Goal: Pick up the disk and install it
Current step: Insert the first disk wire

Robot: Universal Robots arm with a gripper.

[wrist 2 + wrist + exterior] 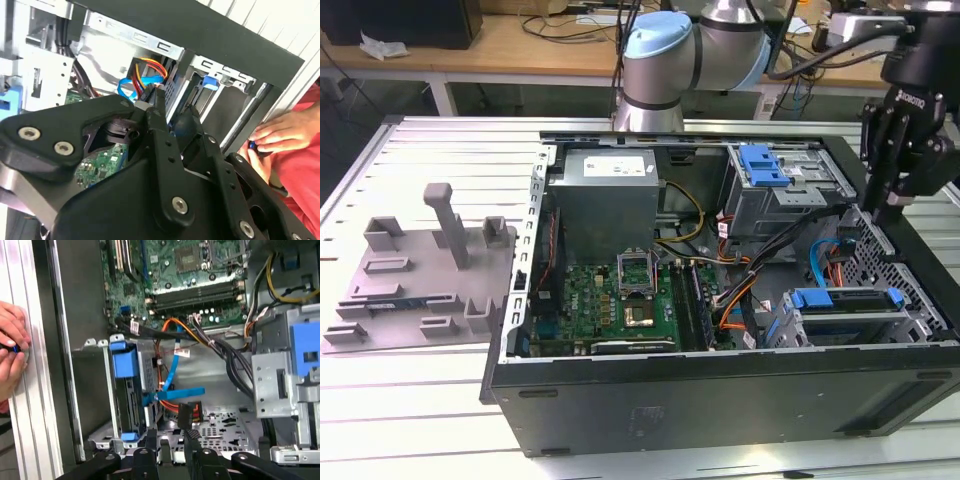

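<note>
The disk (847, 303) sits slotted in the drive bay at the corner of the computer case (720, 400), on the exterior view's right, with its blue bracket showing. The gripper (886, 200) hangs near it over the case. Its jaws are slightly apart and empty, and the disk lies off to one side of them, not between.

exterior view overlooks the open computer case (720, 400); both wrist views look closely into it.
</note>
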